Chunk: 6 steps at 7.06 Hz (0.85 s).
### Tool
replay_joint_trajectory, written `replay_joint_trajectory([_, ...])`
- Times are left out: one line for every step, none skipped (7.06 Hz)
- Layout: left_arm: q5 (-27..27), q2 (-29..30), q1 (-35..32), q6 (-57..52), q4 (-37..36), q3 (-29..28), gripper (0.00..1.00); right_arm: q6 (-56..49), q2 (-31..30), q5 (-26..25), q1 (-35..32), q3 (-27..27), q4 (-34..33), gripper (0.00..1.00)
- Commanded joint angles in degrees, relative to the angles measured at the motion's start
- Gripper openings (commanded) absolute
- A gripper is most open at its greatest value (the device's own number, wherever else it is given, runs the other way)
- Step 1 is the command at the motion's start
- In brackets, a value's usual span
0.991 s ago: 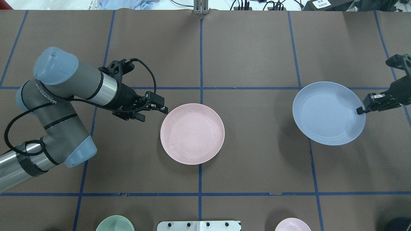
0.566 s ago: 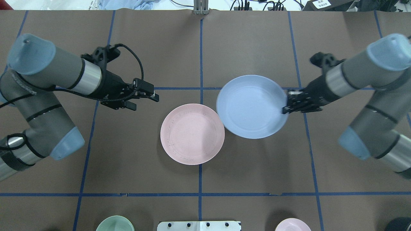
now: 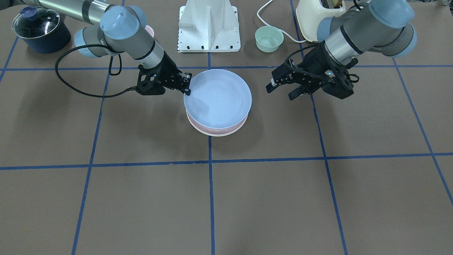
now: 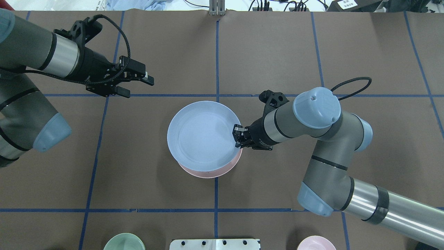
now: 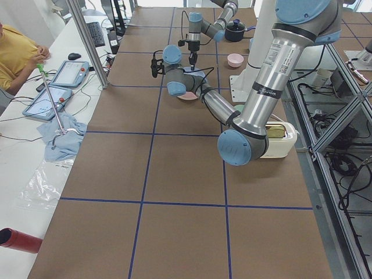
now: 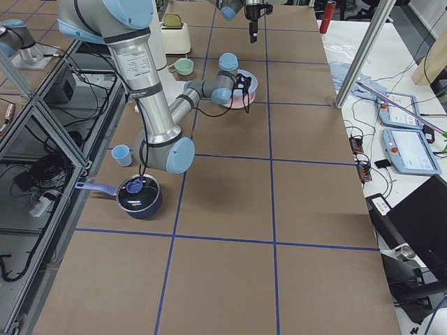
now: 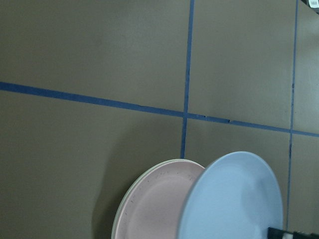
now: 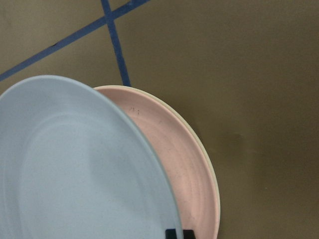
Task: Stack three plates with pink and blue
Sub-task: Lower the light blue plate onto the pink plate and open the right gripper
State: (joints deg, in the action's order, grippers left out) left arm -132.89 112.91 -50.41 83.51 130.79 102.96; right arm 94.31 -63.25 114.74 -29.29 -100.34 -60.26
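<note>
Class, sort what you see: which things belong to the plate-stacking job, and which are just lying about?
Job: blue plate, pink plate, cream plate beneath, right gripper holding the blue rim.
Lying about: green bowl, small pink bowl, lidded pot, toaster, blue cup.

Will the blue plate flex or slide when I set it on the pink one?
Probably stiff and light: the blue plate shows no sag held by one rim edge in the right end effector. It hangs off-centre over the pink plate, so it could slide before nesting inside the rim.
</note>
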Motion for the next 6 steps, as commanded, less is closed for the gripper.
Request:
replay_joint_trajectory([-0.09, 0.03, -0.13, 0.07, -0.01, -0.13, 0.99, 0.35, 0.67, -0.66, 0.20, 0.50, -0.12, 0.00])
replay_joint_trajectory([-0.09, 0.12, -0.13, 0.07, -0.01, -0.04, 0.99, 0.26, 0.32, -0.66, 0.03, 0.59, -0.12, 0.00])
replay_joint_trajectory([-0.09, 0.12, -0.04, 0.07, -0.01, -0.04, 0.99, 0.17, -0.20, -0.57, -0.06, 0.41, -0.12, 0.00])
replay_joint_trajectory([-0.09, 0.12, -0.13, 0.07, -0.01, -0.04, 0.99, 0.17, -0.82, -0.57, -0.06, 0.24, -0.03, 0.00])
replay_joint_trajectory([-0.09, 0.12, -0.04, 0.07, -0.01, -0.13, 0.99, -0.26, -0.91, -1.88, 0.63, 0.76, -0.03, 0.99])
replay_joint_trajectory([0.00, 0.21, -0.04, 0.16, -0.01, -0.13, 0.99, -0.35, -1.52, -3.98, 2.56, 1.29, 0.06, 1.00])
